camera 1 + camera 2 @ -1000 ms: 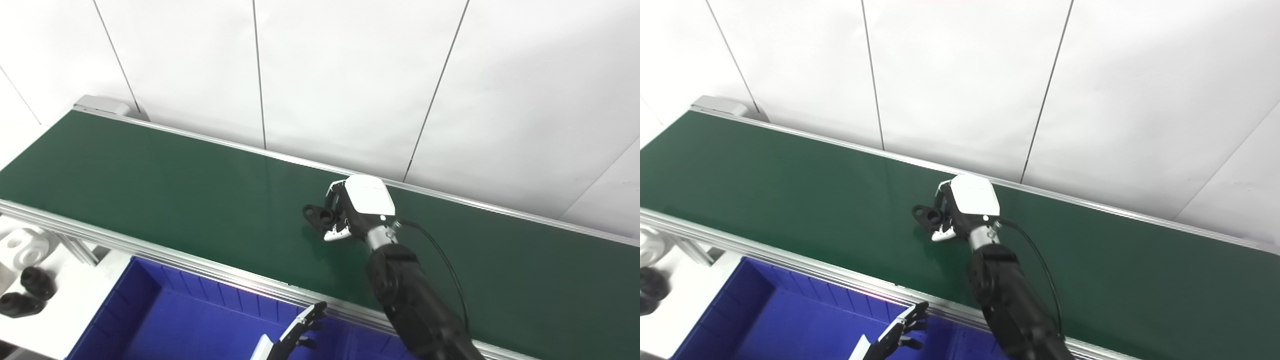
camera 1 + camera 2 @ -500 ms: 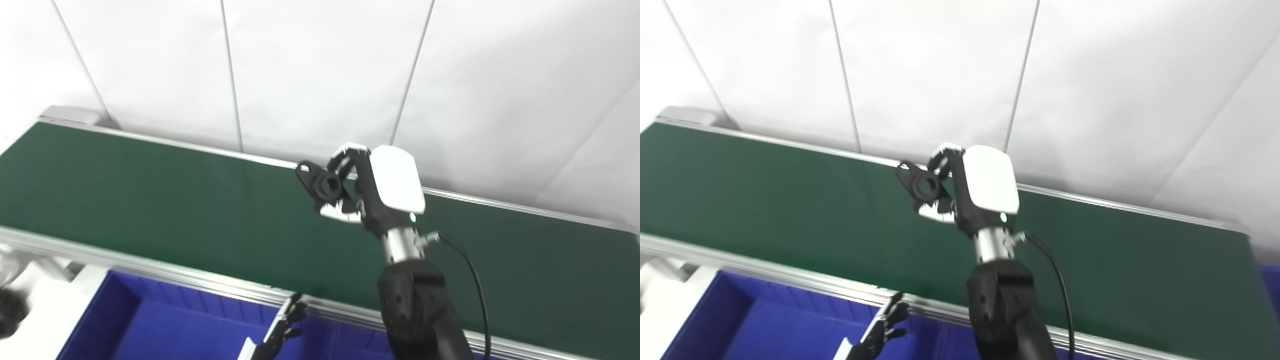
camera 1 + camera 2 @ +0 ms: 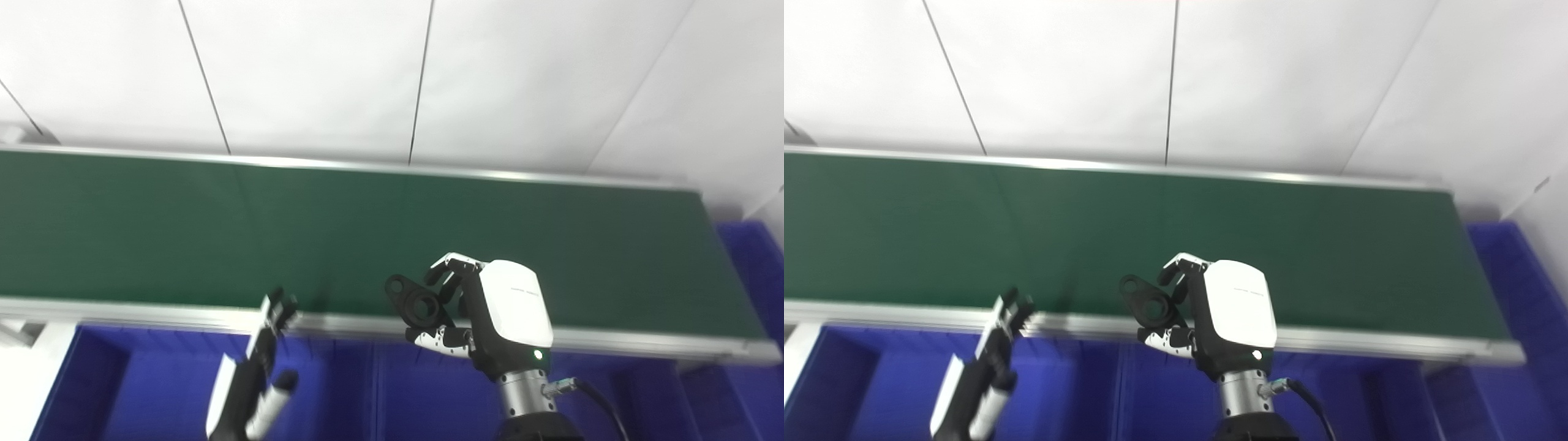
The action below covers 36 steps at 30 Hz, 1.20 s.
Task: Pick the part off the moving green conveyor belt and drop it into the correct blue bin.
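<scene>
My right hand (image 3: 490,318) is shut on a black flanged part with a round bore (image 3: 418,304). It holds the part in the air over the near rail of the green conveyor belt (image 3: 184,226), above the blue bins (image 3: 392,398). The same part shows in the right eye view (image 3: 1150,304), held by that hand (image 3: 1222,321). My left hand (image 3: 254,380) is open, fingers up, over the left blue bin (image 3: 141,392) and holds nothing. The belt carries no other part.
A silver rail (image 3: 122,311) runs along the belt's near edge. Dividers split the blue bins below it. Another blue bin (image 3: 756,263) stands past the belt's right end. A white panelled wall (image 3: 392,73) is behind the belt.
The camera has swung right and down. My right hand has carried the black part from above the belt's far side back to its near edge. My left hand has risen higher.
</scene>
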Motion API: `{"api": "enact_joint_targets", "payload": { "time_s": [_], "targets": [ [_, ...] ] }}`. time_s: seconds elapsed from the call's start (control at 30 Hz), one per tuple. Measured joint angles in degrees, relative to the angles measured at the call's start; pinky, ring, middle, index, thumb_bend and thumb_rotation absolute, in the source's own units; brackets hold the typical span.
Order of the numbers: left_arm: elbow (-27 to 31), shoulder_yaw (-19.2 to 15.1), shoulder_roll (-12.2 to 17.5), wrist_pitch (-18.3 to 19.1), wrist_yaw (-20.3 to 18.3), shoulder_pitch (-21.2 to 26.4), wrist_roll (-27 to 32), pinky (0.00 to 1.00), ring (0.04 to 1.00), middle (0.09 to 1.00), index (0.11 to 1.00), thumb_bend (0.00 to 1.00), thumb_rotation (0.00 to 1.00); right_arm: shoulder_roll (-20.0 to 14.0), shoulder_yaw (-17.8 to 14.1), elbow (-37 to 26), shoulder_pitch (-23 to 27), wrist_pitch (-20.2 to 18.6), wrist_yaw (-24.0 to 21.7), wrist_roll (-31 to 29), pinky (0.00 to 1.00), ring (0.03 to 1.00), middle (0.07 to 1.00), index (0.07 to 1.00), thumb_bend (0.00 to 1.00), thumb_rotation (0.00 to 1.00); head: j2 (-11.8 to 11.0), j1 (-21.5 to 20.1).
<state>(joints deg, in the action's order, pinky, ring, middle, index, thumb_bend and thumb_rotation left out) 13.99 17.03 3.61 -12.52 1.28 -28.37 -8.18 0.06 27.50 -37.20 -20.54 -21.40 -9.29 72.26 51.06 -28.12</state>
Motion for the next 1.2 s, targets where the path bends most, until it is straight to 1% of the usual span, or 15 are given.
{"api": "enact_joint_targets", "payload": {
  "time_s": [0.07,0.13,0.2,0.27,0.3,0.47,0.57,0.6,0.67,0.8,0.87,0.9,1.03,1.1,1.2],
  "targets": [
    [1.1,-0.8,0.2,0.6,-0.5,0.1,0.0,0.98,0.931,0.926,1.000,0.68,0.96,0.0,-1.1,-1.2,-1.6,0.0,-1.1,0.3,0.19,0.259,0.470,0.487,0.52,0.00,1.8,-1.3],
    [2.3,-1.5,0.2,1.4,-0.9,0.1,0.0,0.97,0.927,0.921,1.000,0.68,0.97,-0.1,-2.2,-2.3,-2.8,0.0,-1.8,0.5,0.20,0.274,0.440,0.508,0.52,0.00,1.8,-1.3],
    [3.3,-2.0,0.3,2.1,-1.6,0.2,0.1,0.96,0.920,0.922,1.000,0.68,0.98,-0.1,-2.8,-2.7,-4.4,0.0,-2.5,0.5,0.20,0.277,0.410,0.526,0.52,0.00,3.6,-1.6],
    [3.9,-2.3,0.4,2.9,-2.4,0.4,0.3,0.95,0.918,0.920,1.000,0.68,0.98,0.0,-3.0,-2.1,-5.9,0.0,-2.6,0.7,0.19,0.271,0.404,0.527,0.52,0.00,3.6,-1.6],
    [4.2,-2.5,0.4,3.2,-2.6,0.4,0.3,0.95,0.917,0.918,1.000,0.68,0.97,0.0,-3.0,-1.1,-6.6,0.1,-2.3,1.1,0.19,0.270,0.439,0.507,0.52,0.00,3.8,-1.6],
    [4.6,-3.4,0.4,4.4,-3.2,0.7,0.5,0.95,0.921,0.920,1.000,0.68,0.97,-0.1,-3.8,7.1,-8.8,0.1,-1.9,1.0,0.24,0.332,0.418,0.531,0.52,0.00,4.0,-1.1],
    [4.7,-3.5,0.3,4.6,-3.5,0.6,0.4,0.95,0.927,0.923,1.000,0.68,0.98,0.0,-5.5,9.1,-8.3,-0.7,-5.6,2.0,0.32,0.423,0.444,0.535,0.52,0.01,3.9,-0.4],
    [4.7,-3.4,0.2,4.6,-3.7,0.6,0.4,0.95,0.924,0.923,1.000,0.68,0.97,0.1,-6.0,9.5,-7.9,-1.2,-7.7,2.6,0.37,0.482,0.536,0.604,0.64,0.17,3.9,-0.5],
    [4.8,-3.4,0.1,4.6,-3.8,0.4,0.4,0.95,0.923,0.923,1.000,0.69,0.97,0.4,-7.2,9.6,-7.5,-2.0,-11.8,4.5,0.45,0.570,0.657,0.687,0.78,0.37,3.9,-0.5],
    [4.8,-3.5,-0.1,4.6,-3.9,0.0,0.2,0.95,0.920,0.921,1.000,0.69,0.97,0.7,-8.0,9.5,-7.5,-2.1,-18.3,9.1,0.64,0.740,0.805,0.805,0.97,0.61,3.7,0.3],
    [4.8,-3.4,-0.2,4.6,-4.0,0.0,0.0,0.95,0.920,0.921,1.000,0.69,0.97,0.8,-8.4,9.5,-7.5,-2.1,-20.6,10.5,0.67,0.756,0.818,0.816,0.98,0.62,3.5,0.7],
    [4.8,-3.4,-0.3,4.6,-4.0,-0.1,0.0,0.95,0.921,0.922,1.000,0.69,0.97,0.9,-8.6,9.5,-7.5,-2.1,-21.5,11.0,0.76,0.807,0.855,0.836,0.99,0.68,3.3,1.2],
    [4.8,-3.2,-0.4,4.6,-3.9,-0.2,0.0,0.95,0.917,0.920,1.000,0.68,0.96,1.1,-9.1,9.5,-7.8,-2.1,-21.8,11.3,0.88,0.874,0.905,0.869,1.00,0.79,3.0,1.8],
    [4.7,-3.0,-0.5,4.6,-3.9,-0.2,-0.2,0.95,0.918,0.920,1.000,0.69,0.96,1.1,-9.1,9.4,-7.9,-2.0,-21.9,11.2,0.87,0.869,0.900,0.871,1.00,0.84,2.1,2.8],
    [4.4,-2.6,-0.5,4.5,-3.9,-0.2,-0.7,0.95,0.917,0.918,1.000,0.69,0.97,1.0,-9.1,9.4,-8.2,-1.7,-21.7,9.7,0.82,0.845,0.879,0.857,1.00,0.83,1.2,4.0]
  ]
}}
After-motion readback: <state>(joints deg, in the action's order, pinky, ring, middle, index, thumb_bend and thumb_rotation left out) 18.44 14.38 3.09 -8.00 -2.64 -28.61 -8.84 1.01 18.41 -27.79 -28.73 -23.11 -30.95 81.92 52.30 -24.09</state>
